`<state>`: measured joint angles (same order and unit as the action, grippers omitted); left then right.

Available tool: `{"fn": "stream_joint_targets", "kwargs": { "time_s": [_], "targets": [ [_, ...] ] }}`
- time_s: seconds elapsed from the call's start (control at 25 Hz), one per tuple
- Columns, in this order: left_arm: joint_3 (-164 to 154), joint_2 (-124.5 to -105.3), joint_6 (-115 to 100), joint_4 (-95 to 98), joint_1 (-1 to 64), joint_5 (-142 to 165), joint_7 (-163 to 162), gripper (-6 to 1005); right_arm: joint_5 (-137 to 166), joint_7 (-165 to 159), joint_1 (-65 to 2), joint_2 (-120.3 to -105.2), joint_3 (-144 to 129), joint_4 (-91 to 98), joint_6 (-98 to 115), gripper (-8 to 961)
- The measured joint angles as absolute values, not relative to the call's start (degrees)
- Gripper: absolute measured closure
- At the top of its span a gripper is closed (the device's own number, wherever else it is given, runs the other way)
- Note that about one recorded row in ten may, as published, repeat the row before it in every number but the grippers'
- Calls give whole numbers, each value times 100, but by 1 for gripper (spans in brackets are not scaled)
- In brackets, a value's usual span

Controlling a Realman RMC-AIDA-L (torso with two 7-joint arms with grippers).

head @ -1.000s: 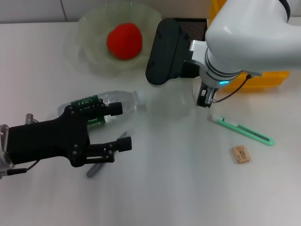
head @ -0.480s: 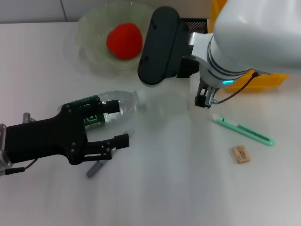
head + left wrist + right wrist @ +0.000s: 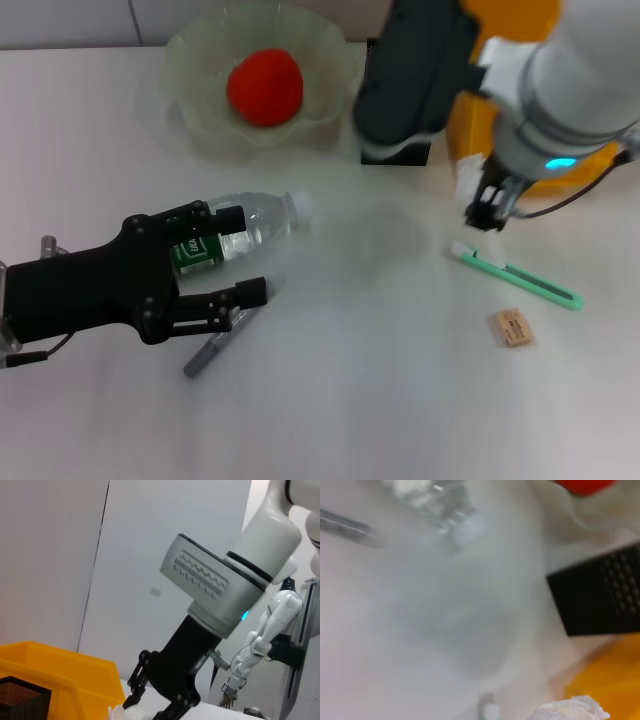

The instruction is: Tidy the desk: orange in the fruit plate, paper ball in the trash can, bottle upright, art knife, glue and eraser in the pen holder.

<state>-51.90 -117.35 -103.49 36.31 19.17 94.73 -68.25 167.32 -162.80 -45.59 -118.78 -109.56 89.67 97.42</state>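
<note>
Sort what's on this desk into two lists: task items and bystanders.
Task items: orange in fruit plate; lying bottle; art knife; eraser; grey glue; paper ball; black mesh pen holder; yellow bin; left gripper.

Bystanders: none.

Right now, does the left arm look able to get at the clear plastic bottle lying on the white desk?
Probably yes. The left pincer is open, with the clear plastic bottle lying on its side just at its upper finger, and nothing stands between them. The grey glue stick lies under the lower finger.
</note>
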Motion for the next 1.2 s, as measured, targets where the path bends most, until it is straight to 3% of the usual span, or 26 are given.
{"fn": "stream_joint_targets", "kwargs": {
  "time_s": [0.24, 0.48, 0.84, 1.0, 1.2],
  "targets": [
    [-5158, -11733, -10344, 3629, 1935, 9493, -6825, 162, 16739, -15259, -4244, -11748, -9389, 9051, 9643, 487],
    [-5158, -11755, -10344, 3630, 1935, 9492, -6861, 161, 16739, -14597, -4029, -11720, -8558, 9097, 9157, 487],
    [-5159, -11765, -10298, 3626, 1956, 9494, -6912, 161, 16707, -14132, -3496, -11907, -8061, 8925, 7357, 488],
    [-5159, -11749, -10294, 3619, 1957, 9479, -6947, 161, 16692, -14131, -3516, -11914, -8052, 8779, 7243, 427],
    [-5131, -11731, -10292, 3581, 1949, 9469, -6980, 162, 16696, -14173, -3566, -11917, -8048, 8672, 7217, 242]
  ]
}}
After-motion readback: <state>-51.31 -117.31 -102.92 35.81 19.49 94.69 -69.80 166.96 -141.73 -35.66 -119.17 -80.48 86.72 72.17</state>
